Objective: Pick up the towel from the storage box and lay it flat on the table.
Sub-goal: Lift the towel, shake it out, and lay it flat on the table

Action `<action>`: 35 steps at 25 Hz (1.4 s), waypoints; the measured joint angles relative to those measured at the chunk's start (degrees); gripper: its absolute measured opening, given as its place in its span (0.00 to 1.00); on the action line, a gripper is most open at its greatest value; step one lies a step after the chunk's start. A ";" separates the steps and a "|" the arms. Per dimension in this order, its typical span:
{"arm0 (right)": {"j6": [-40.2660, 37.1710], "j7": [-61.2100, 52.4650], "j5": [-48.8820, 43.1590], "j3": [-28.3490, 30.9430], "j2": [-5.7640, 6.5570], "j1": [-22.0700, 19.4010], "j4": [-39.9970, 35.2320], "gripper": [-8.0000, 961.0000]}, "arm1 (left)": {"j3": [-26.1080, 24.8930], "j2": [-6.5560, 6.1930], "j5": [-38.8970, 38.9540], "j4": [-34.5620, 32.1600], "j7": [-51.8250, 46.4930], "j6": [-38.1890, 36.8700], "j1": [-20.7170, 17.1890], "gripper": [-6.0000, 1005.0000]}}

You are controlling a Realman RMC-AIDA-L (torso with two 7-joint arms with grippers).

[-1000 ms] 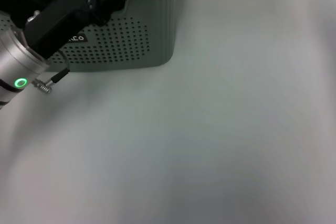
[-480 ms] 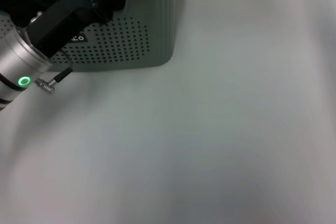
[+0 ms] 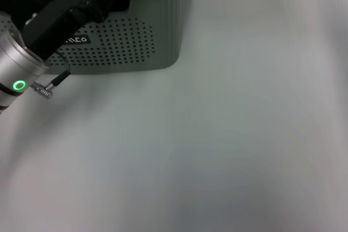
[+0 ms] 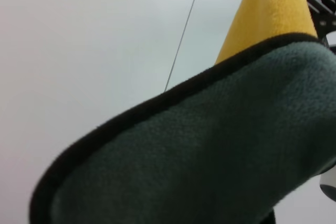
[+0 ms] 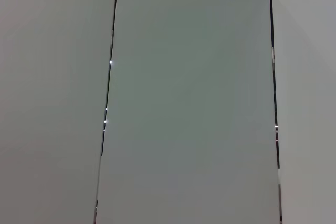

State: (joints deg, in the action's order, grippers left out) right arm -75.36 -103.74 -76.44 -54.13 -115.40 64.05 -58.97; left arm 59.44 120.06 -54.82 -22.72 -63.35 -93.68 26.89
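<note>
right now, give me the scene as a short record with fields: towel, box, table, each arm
towel: dark grey-green cloth with black edging and yellow reverse, close before the left wrist camera
storage box: pale grey-green perforated basket at the table's far left, black label on its front
table: white top
left arm: reaches over the box; left pincer hidden at the box
right arm: not in the head view; its camera shows only white panels

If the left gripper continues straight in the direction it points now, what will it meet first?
Most likely the towel: the left arm reaches over the rim of the storage box, and the left wrist view is filled by the cloth. The gripper itself is hidden, so depth is uncertain.
</note>
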 joint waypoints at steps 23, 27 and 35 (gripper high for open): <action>1.48 -0.67 2.97 0.64 -0.01 -7.02 -2.19 0.05 | 0.19 -0.62 1.93 -0.61 -3.78 -7.13 -1.96 0.03; 1.50 -4.02 5.20 0.09 -0.32 -12.00 -4.84 0.05 | 0.43 -2.02 -0.93 -2.54 -4.24 -14.95 -1.81 0.03; 1.89 -6.54 13.39 -8.39 -0.48 -30.00 -13.78 0.06 | 0.92 -5.27 -7.10 -9.07 -11.41 -22.63 -0.91 0.03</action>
State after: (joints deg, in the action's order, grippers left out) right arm -73.47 -110.28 -63.05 -62.52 -115.87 34.05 -72.74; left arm 60.36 114.79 -61.92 -31.79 -74.77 -116.31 25.98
